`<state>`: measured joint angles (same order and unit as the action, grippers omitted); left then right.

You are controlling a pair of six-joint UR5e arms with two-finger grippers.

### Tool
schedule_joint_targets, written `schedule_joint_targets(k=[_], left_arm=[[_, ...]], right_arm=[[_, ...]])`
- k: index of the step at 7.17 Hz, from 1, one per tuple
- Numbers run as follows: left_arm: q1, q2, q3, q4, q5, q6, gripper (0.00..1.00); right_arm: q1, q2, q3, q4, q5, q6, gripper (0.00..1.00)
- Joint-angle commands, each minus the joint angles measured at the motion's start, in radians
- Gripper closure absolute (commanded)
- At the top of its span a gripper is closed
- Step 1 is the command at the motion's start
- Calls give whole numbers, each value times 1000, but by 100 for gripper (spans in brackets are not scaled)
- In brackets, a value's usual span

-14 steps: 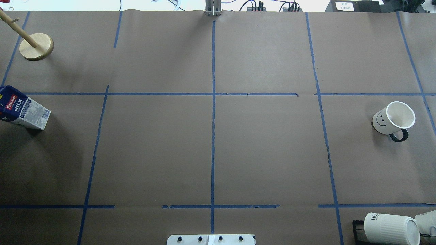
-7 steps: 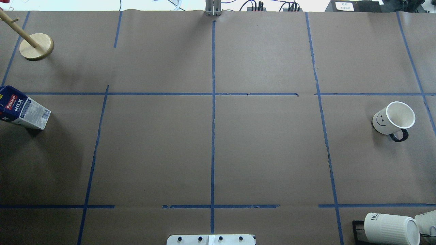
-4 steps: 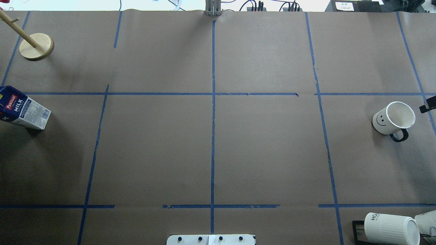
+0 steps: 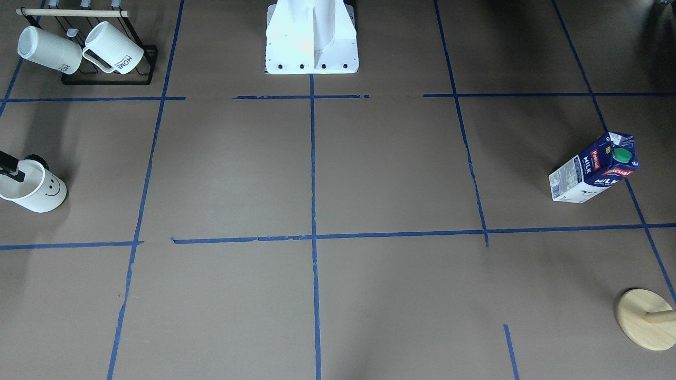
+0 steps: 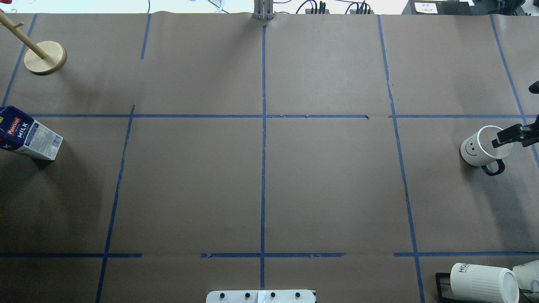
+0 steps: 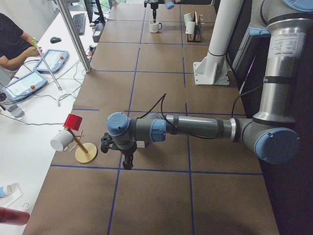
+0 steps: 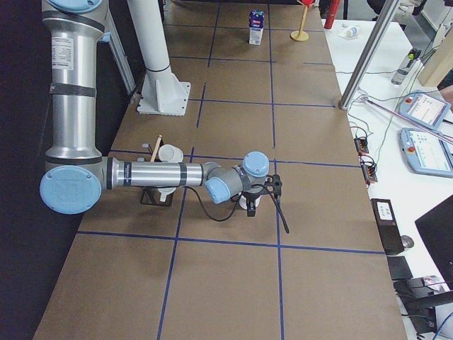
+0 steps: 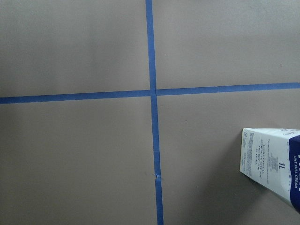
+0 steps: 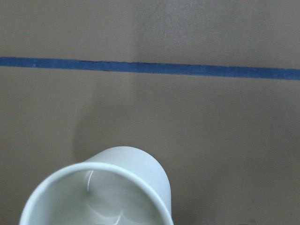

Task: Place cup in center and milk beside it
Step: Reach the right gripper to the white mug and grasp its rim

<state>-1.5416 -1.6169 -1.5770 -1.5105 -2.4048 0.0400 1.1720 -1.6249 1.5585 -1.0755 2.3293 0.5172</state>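
Observation:
The cup [image 5: 484, 145] is a white smiley mug with a black handle, upright at the table's right side; it also shows in the front view [image 4: 33, 191] and the right wrist view [image 9: 101, 192]. One black fingertip [image 5: 502, 139] of my right gripper [image 7: 253, 202] hangs over the cup's rim on the handle side. The gripper is open. The milk [image 5: 30, 135] stands far left, also in the front view [image 4: 594, 169]. My left gripper [image 6: 128, 164] hovers beside it; it is open. The center [image 5: 263, 116] is bare.
A black rack with two ribbed HOME mugs [image 5: 484, 283] stands at the near right corner. A wooden peg stand [image 5: 45, 57] stands at the far left corner. The robot's white base [image 4: 311, 39] is at the near middle edge. An operator [image 6: 14, 44] sits beyond the table.
My right gripper's finger has come in from the right edge and now reaches over the cup's rim. The cup and the milk have not moved.

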Motion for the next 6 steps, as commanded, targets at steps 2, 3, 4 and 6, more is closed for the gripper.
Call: schedule_joint_targets(k=[2, 3, 4, 6], left_arm=[[0, 0, 2, -2, -1, 0, 0], [0, 0, 2, -2, -1, -2, 0], [0, 0, 0, -2, -1, -2, 0], [0, 0, -1, -2, -2, 0, 0]], right_arm=[[-17, 14, -23, 3, -31, 12, 100], [-15, 14, -12, 5, -24, 9, 100], [-22, 25, 115, -16, -15, 29, 100], [-267, 342, 267, -194, 12, 451, 100]])
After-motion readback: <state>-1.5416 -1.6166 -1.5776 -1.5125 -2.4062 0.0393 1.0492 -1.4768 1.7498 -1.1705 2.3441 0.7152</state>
